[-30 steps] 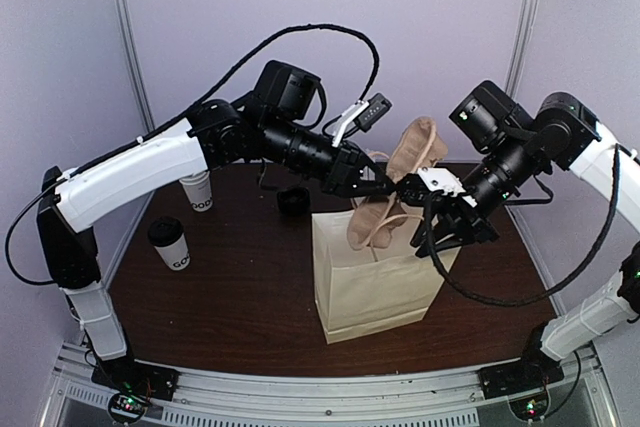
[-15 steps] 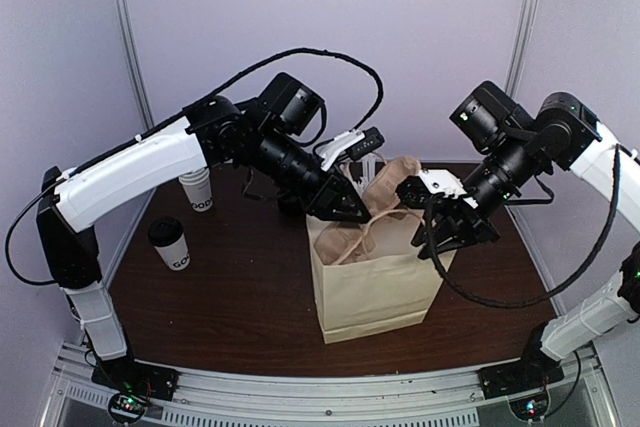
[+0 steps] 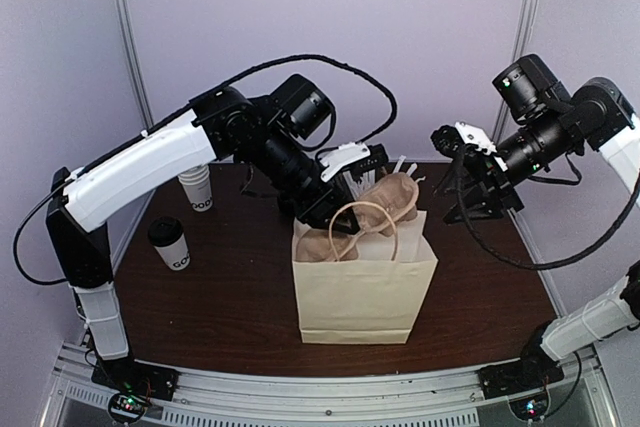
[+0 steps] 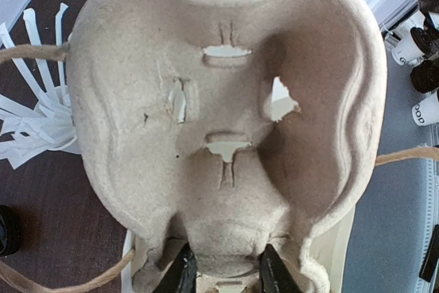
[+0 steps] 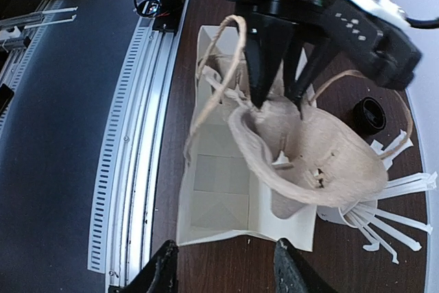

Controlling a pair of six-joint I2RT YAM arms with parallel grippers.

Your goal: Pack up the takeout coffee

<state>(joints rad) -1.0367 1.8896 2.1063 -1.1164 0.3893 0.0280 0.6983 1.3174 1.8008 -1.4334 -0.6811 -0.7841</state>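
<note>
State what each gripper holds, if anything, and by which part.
Left gripper pinches the pulp cup carrier by its narrow middle; right gripper holds nothing.

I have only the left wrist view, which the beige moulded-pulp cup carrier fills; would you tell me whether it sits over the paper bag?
Observer: Yes. The left end effector holds the beige moulded-pulp cup carrier tilted, its lower end inside the mouth of the upright cream paper bag.
Operator: Is the right end effector touching the bag?
Observer: No. The right end effector hangs open to the bag's right, apart from it.
Operator: And where is the coffee?
Observer: The small white paper cup with a black dome lid stands on the dark brown table, left of the bag, not yet packed.
</note>
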